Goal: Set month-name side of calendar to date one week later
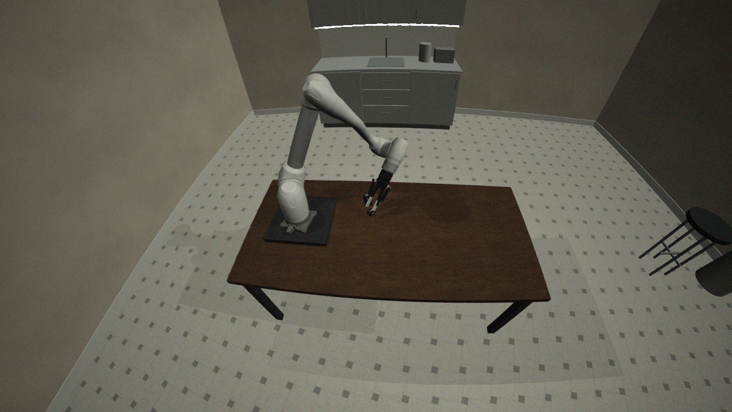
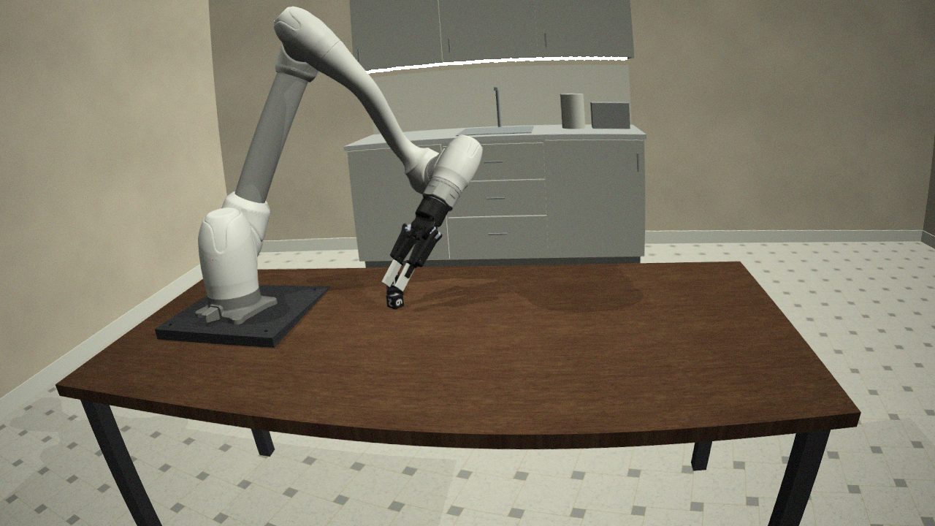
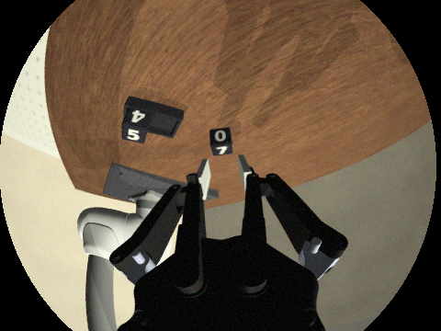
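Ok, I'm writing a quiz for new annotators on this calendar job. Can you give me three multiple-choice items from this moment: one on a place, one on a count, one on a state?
1. Where is the cube showing 0 and 7?
A. In the tray
B. On the table, outside the tray
C. Between the fingers, lifted

2. How many cubes sit in the tray?
A. None
B. One
C. Two

3. What is the gripper's state?
A. Open, holding nothing
B. Shut on a cube
C. Shut on the tray

Answers:
1 B: in the wrist view the loose cube rests on the table, apart from the tray.
2 B: only the cube showing 4 and 5 is in the tray, with a bare slot beside it.
3 A: the gripper shows a gap between its fingers, and the loose cube lies beyond the tips.
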You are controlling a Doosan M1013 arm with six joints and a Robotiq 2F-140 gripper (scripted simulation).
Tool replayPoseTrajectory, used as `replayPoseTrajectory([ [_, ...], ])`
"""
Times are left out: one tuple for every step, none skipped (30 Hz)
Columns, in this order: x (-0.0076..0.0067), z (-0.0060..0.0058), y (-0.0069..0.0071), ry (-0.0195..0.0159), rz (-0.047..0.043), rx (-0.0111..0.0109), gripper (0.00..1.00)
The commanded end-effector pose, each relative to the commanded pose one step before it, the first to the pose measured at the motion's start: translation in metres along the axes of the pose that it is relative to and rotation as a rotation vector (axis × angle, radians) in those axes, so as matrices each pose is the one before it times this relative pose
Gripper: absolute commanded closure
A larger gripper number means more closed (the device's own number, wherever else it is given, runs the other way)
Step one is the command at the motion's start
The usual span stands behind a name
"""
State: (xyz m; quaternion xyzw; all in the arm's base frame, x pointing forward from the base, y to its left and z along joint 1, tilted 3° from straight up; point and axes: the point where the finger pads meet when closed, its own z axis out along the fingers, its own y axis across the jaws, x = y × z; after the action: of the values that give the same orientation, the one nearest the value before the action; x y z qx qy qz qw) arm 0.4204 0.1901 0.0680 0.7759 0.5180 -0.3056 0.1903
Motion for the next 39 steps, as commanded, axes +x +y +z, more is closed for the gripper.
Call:
replayPoseTrajectory([
  [0.00379, 0.00375, 0.00000, 0.00019, -0.00006, 0.00003, 0.64],
  [0.00140, 0.00141, 0.00000, 0.00000, 0.00000, 0.00000, 0.64],
  [0.00140, 0.00140, 0.00000, 0.00000, 0.00000, 0.00000, 0.64],
  [0.00140, 0.00140, 0.00000, 0.00000, 0.00000, 0.00000, 0.64],
  [0.00139, 0.00140, 0.00000, 0.00000, 0.00000, 0.00000, 0.64],
  [0.00000, 0.00000, 0.00000, 0.00000, 0.00000, 0.00000, 0.64],
  [0.00000, 0.00000, 0.00000, 0.00000, 0.00000, 0.00000, 0.64],
  [0.00137, 0.00137, 0.00000, 0.00000, 0.00000, 0.00000, 0.64],
  [0.00136, 0.00136, 0.00000, 0.00000, 0.00000, 0.00000, 0.64],
  [0.00133, 0.00133, 0.00000, 0.00000, 0.00000, 0.00000, 0.64],
  [0.00130, 0.00130, 0.00000, 0.00000, 0.00000, 0.00000, 0.64],
  [0.00127, 0.00127, 0.00000, 0.00000, 0.00000, 0.00000, 0.64],
  [0.00123, 0.00123, 0.00000, 0.00000, 0.00000, 0.00000, 0.64],
  [0.00119, 0.00119, 0.00000, 0.00000, 0.00000, 0.00000, 0.64],
  [0.00115, 0.00115, 0.00000, 0.00000, 0.00000, 0.00000, 0.64],
  [0.00110, 0.00110, 0.00000, 0.00000, 0.00000, 0.00000, 0.64],
  [0.00105, 0.00105, 0.00000, 0.00000, 0.00000, 0.00000, 0.64],
  [0.00099, 0.00099, 0.00000, 0.00000, 0.00000, 0.00000, 0.64],
  [0.00094, 0.00094, 0.00000, 0.00000, 0.00000, 0.00000, 0.64],
  [0.00088, 0.00087, 0.00000, 0.00000, 0.00000, 0.00000, 0.64],
  [0.00082, 0.00082, 0.00000, 0.00000, 0.00000, 0.00000, 0.64],
  [0.00076, 0.00076, 0.00000, 0.00000, 0.00000, 0.00000, 0.64],
  [0.00000, 0.00000, 0.00000, 0.00000, 0.00000, 0.00000, 0.64],
  [0.00000, 0.00000, 0.00000, 0.00000, 0.00000, 0.00000, 0.64],
  [0.00069, 0.00070, 0.00000, 0.00000, 0.00000, 0.00000, 0.64],
  [0.00063, 0.00063, 0.00000, 0.00000, 0.00000, 0.00000, 0.64],
  [0.00057, 0.00056, 0.00000, 0.00000, 0.00000, 0.00000, 0.64],
  [0.00050, 0.00050, 0.00000, 0.00000, 0.00000, 0.00000, 0.64],
  [0.00044, 0.00044, 0.00000, 0.00000, 0.00000, 0.00000, 0.64],
  [0.00038, 0.00038, 0.00000, 0.00000, 0.00000, 0.00000, 0.64],
  [0.00032, 0.00032, 0.00000, 0.00000, 0.00000, 0.00000, 0.64],
  [0.00027, 0.00027, 0.00000, 0.00000, 0.00000, 0.00000, 0.64],
  [0.00022, 0.00022, 0.00000, 0.00000, 0.00000, 0.00000, 0.64],
  [0.00017, 0.00017, 0.00000, 0.00000, 0.00000, 0.00000, 0.64],
  [0.00012, 0.00013, 0.00000, 0.00000, 0.00000, 0.00000, 0.64],
  [0.00009, 0.00009, 0.00000, 0.00000, 0.00000, 0.00000, 0.64],
  [0.00005, 0.00005, 0.00000, 0.00000, 0.00000, 0.00000, 0.64],
  [0.00003, 0.00003, 0.00000, 0.00000, 0.00000, 0.00000, 0.64],
  [0.00001, 0.00001, 0.00000, 0.00000, 0.00000, 0.00000, 0.64],
])
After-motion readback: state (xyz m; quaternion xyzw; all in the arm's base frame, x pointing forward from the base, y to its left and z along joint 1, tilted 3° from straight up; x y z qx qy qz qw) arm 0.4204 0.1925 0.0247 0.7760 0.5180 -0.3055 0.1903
